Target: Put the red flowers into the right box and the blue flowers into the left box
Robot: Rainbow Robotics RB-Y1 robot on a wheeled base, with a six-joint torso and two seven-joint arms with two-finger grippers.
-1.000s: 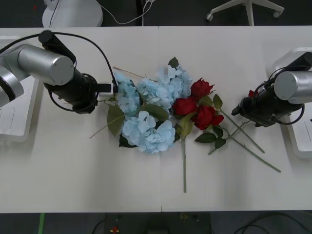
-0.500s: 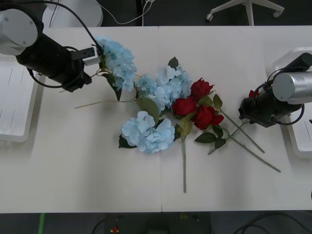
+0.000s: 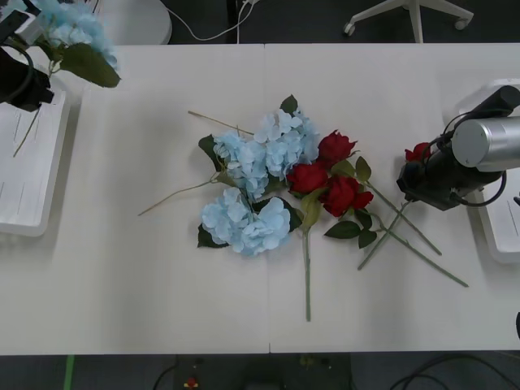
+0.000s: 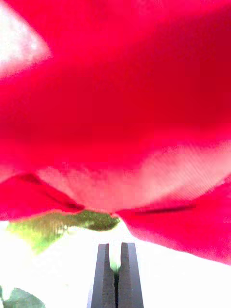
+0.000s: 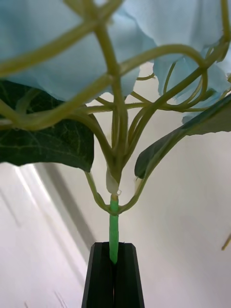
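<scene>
My left gripper [image 3: 37, 41] is at the far left, above the left box [image 3: 24, 203]. It is shut on the green stem [image 5: 114, 231] of a blue flower [image 3: 69, 26], just under the bloom [image 5: 57, 57]. At the right, my right gripper [image 3: 408, 172] sits beside the right box [image 3: 497, 237], shut on the stem of a red flower [image 3: 418, 152] whose bloom [image 4: 115, 96] looms close above the fingers. The remaining blue flowers [image 3: 264, 146] and red flowers [image 3: 333, 175] lie heaped at the table's middle.
Long stems [image 3: 307, 276] trail from the heap toward the table's front edge and to the right [image 3: 422, 253]. A white round stand base [image 3: 134, 20] and a chair's legs [image 3: 410, 16] stand on the floor beyond the table.
My left arm lifted one blue flower out of the heap and carried it up and left to above the left box. The right arm has hardly moved.
</scene>
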